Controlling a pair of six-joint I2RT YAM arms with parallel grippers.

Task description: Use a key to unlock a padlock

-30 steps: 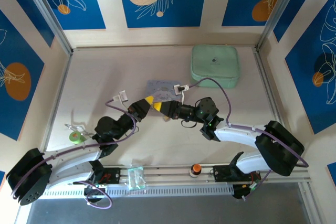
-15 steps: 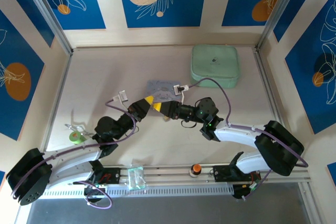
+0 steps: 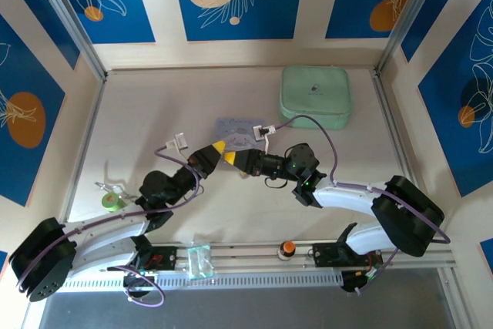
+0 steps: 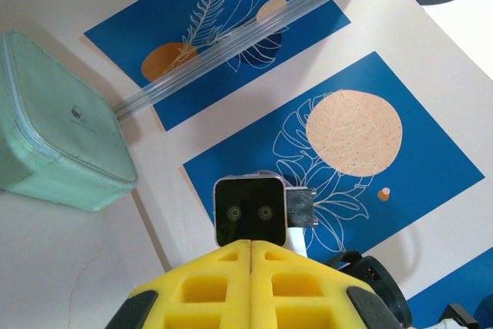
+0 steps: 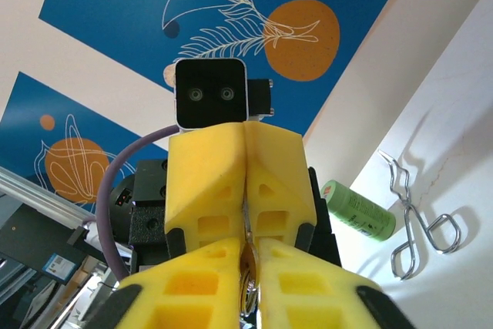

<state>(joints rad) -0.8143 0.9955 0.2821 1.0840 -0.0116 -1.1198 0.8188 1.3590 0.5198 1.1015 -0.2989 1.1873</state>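
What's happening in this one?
Both arms meet tip to tip over the middle of the table. The left gripper is shut, its yellow fingers pressed flush together. The right gripper is shut on a small metal piece, too small to tell key from padlock.

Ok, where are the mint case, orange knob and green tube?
mint case (image 3: 314, 95): top view, middle of its lid.
orange knob (image 3: 287, 247): top view, its orange top.
green tube (image 5: 358, 209): right wrist view, middle of its side.
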